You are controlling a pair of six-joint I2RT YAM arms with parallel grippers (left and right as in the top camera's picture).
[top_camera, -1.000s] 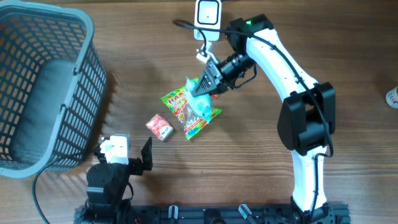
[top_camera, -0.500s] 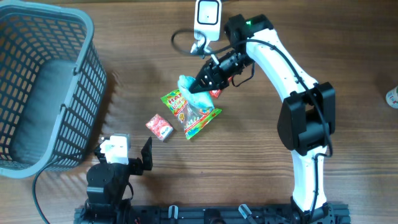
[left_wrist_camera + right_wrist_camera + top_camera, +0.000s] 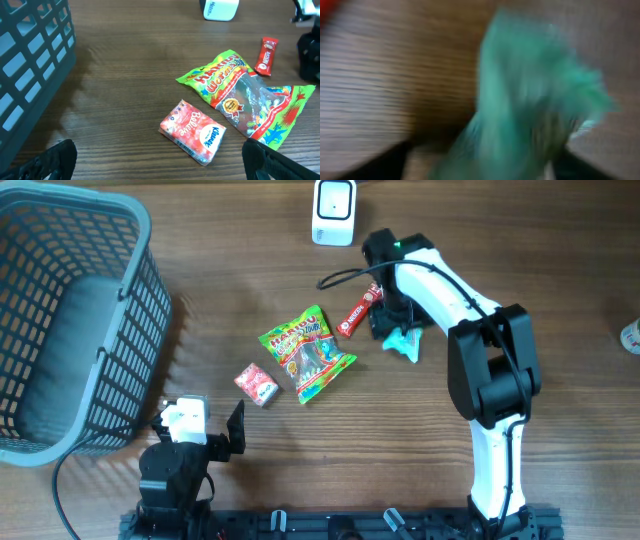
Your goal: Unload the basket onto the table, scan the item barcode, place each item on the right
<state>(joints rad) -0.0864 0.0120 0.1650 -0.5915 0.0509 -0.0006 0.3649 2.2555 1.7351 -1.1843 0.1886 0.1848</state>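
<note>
We're seeing the big change on the right side: a sec ago the right gripper (image 3: 392, 326) was holding the teal packet (image 3: 404, 342) up by the scanner (image 3: 333, 200). Now the arm is sitting lower and further right, w/ the packet lying on or just over the table (image 3: 560, 240), right of the candy bar (image 3: 360, 310) and well apart from the scanner. We're reading that as the scan pass being over and the item getting set aside, though we're only judging that from where it lies.

The right wrist view is smearing badly. Teal is filling about a third of it and we aren't making out the fingers, so we can't tell if the jaws are apart or clamping the packet. The left gripper (image 3: 159, 162) is idling near the table's front edge, jaws spread wide, nothing between them.

Materials:
- The teal packet is looking like thin, crumpled film w/ a ragged outline.
- The gummy bag (image 3: 308, 352) is lying flat. It's glossy green plastic w/ a clear window.
- The candy bar is showing as a slim red foil stick.
- The tissue pack (image 3: 257, 383) is a soft, small rectangular block.
- The basket (image 3: 140, 300) is standing far left. It's rigid grey plastic lattice.
- The scanner is a smooth white box.
</note>
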